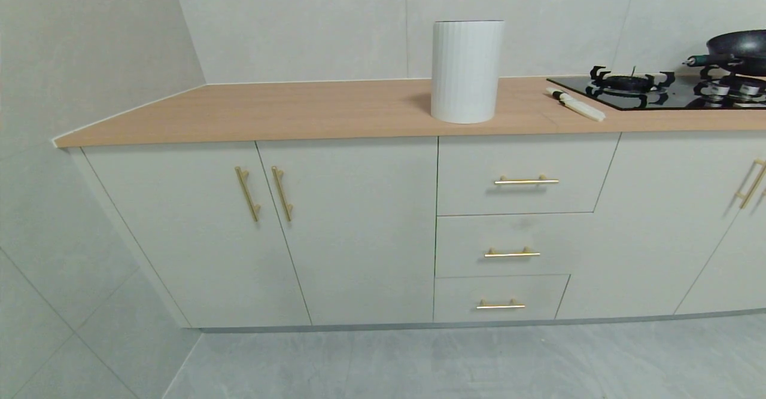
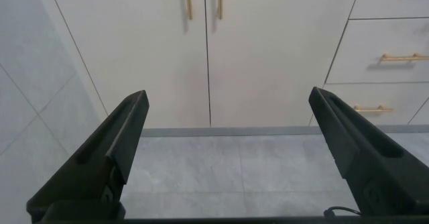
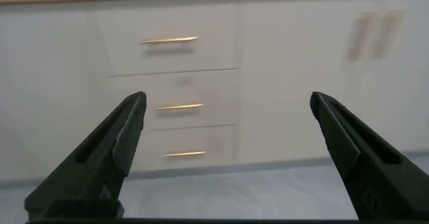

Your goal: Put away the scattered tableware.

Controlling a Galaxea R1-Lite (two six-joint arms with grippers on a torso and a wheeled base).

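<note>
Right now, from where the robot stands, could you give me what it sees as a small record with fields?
worktop: wooden worktop over pale cabinets
container: white ribbed cylinder, upright on the worktop
tableware: pale utensil lying flat between cylinder and hob; its kind is unclear
cooker: black gas hob, dark pan on its right burner
storage: three drawers and double doors, all shut, brass handles
left gripper: open, empty, low, facing the double doors
right gripper: open, empty, facing the drawers
</note>
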